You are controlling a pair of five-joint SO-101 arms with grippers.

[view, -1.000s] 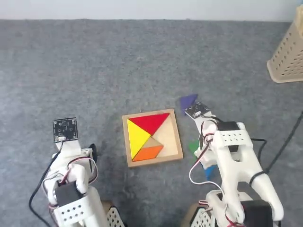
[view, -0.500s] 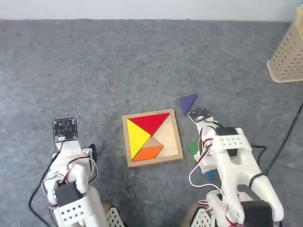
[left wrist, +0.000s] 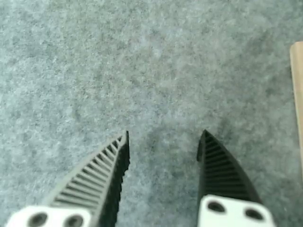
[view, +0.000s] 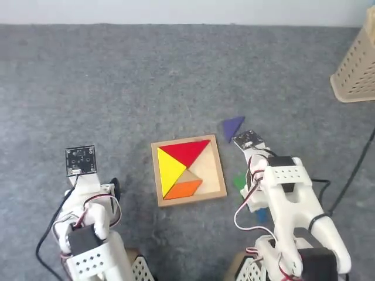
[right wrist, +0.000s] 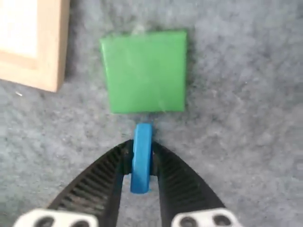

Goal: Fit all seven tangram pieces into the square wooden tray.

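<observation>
- Three pieces are outside the tray (view: 221,173): a purple triangle (view: 233,124) on the carpet (view: 146,76) just beyond its far corner, a green square (right wrist: 146,71) lying flat just beside its rim, and a blue piece (right wrist: 141,163).
- One gripper has work in hand. The right gripper (right wrist: 141,146) is clamped on the blue piece, which stands on edge so only its thin side shows. This is likely because a flat tile gives the fingers nothing else to pinch.
- The blue piece's far end sits at the green square's near edge. I cannot tell whether they touch.
- Four shapes are in the tray, packed toward the side away from the right arm: a red triangle (view: 186,151), a yellow triangle (view: 169,170), an orange parallelogram (view: 187,188) and a small tan triangle (view: 188,175). Bare wood is left on the side nearest the loose pieces, which looks handy for that arm.
- The left gripper (left wrist: 164,135) is spread wide and empty over bare carpet near the tray's edge, seemingly parked out of the way.
- The tray is pale wood, square, with a raised rim, and sits slightly askew.
</observation>
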